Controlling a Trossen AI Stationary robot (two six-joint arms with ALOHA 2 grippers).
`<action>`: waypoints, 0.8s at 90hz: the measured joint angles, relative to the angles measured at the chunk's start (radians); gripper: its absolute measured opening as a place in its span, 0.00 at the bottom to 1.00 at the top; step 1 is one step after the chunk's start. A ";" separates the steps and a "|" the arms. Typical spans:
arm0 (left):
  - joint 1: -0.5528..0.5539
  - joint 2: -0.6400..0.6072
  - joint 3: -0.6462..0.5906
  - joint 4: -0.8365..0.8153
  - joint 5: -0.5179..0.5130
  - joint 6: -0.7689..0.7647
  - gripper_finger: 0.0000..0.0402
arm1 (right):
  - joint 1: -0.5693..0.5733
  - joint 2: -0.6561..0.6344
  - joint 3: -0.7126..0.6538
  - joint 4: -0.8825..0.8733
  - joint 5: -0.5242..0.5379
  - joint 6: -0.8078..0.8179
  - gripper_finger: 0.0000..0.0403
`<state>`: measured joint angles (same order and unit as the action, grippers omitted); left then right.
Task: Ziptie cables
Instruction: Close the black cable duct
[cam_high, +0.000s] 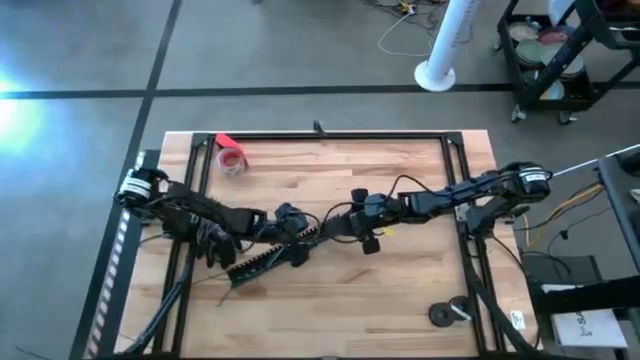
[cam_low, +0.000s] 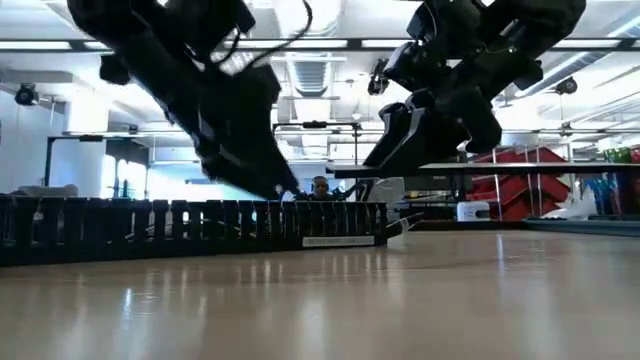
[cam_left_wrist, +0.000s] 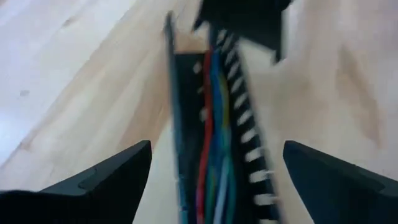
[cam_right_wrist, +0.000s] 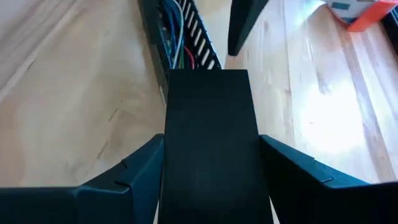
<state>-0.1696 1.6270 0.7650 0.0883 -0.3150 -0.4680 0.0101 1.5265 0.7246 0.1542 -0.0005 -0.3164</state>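
High view: both dark arms meet over the middle of the pale wooden table (cam_high: 400, 290); the left gripper (cam_high: 290, 228) hangs above a long black slotted plastic cable duct (cam_high: 262, 260) that lies slantwise near the table's middle, and the right gripper (cam_high: 335, 228) sits just beside it at the duct's far end; a red tape roll (cam_high: 233, 158) lies near the far left corner, and two dark round discs (cam_high: 450, 312) near the right front edge. Left wrist view: the left fingers (cam_left_wrist: 106, 180) stand wide apart, straddling the duct without touching it; inside its channel run the cables (cam_left_wrist: 214, 143), thin red, blue and green wires. Right wrist view: the right fingers (cam_right_wrist: 134, 177) press against both sides of a wide flat black cover strip (cam_right_wrist: 211, 143), clamped on it; beyond its end the open duct and its wires show; the ziptie I cannot make out.
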 joint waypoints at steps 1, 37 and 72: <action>0.000 0.004 0.000 0.004 -0.005 -0.001 0.88 | 0.000 0.000 0.000 0.000 0.000 0.000 0.53; -0.009 0.128 0.004 0.019 -0.019 0.080 0.86 | -0.002 0.007 0.000 0.001 -0.034 -0.010 0.53; -0.009 0.156 0.004 0.061 0.057 0.259 0.54 | 0.004 0.054 0.016 0.012 -0.075 -0.033 0.53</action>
<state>-0.1787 1.7832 0.7694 0.1491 -0.2578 -0.2087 0.0140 1.5807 0.7407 0.1664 -0.0753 -0.3495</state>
